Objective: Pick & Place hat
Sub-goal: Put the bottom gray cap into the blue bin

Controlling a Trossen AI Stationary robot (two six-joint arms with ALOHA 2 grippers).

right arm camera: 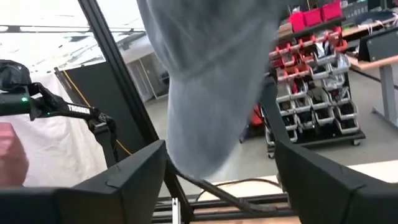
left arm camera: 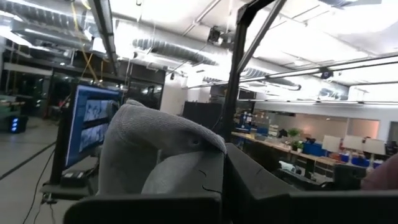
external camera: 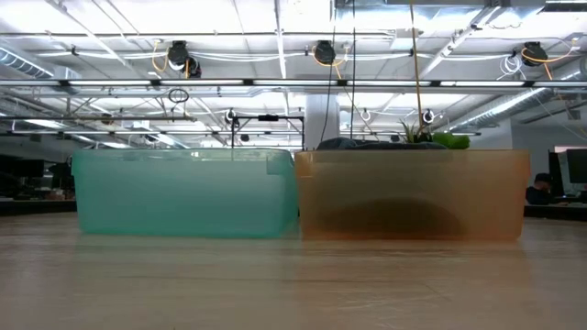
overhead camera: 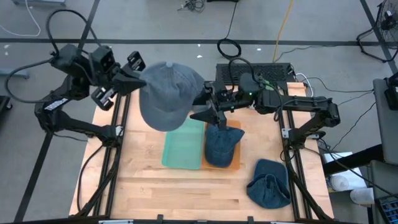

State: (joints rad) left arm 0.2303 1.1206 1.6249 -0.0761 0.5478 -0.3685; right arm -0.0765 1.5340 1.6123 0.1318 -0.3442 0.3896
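A grey hat (overhead camera: 169, 96) hangs in the air over the far end of the green bin (overhead camera: 183, 144), with my left gripper (overhead camera: 138, 79) shut on its left side. My right gripper (overhead camera: 204, 107) is open at the hat's right side. In the right wrist view the grey cloth (right arm camera: 211, 81) hangs down between its spread fingers (right arm camera: 130, 177), and I cannot tell whether they touch it. A dark denim hat (overhead camera: 221, 144) lies in the orange bin (overhead camera: 235, 163). Another denim hat (overhead camera: 268, 183) lies on the table at the near right. My left gripper pinches the grey hat's left edge (left arm camera: 163, 163) between its two fingers, a bunched fold of the cloth. The fingers come roughly level from the table's left. The hat is lifted clear of the table and bins and stretches away to the right.
The green bin (external camera: 183, 192) and orange bin (external camera: 413, 192) stand side by side mid-table. Bare wood lies in front of them and at the near left. Frame rails run along both table sides, and cables lie beyond the far edge.
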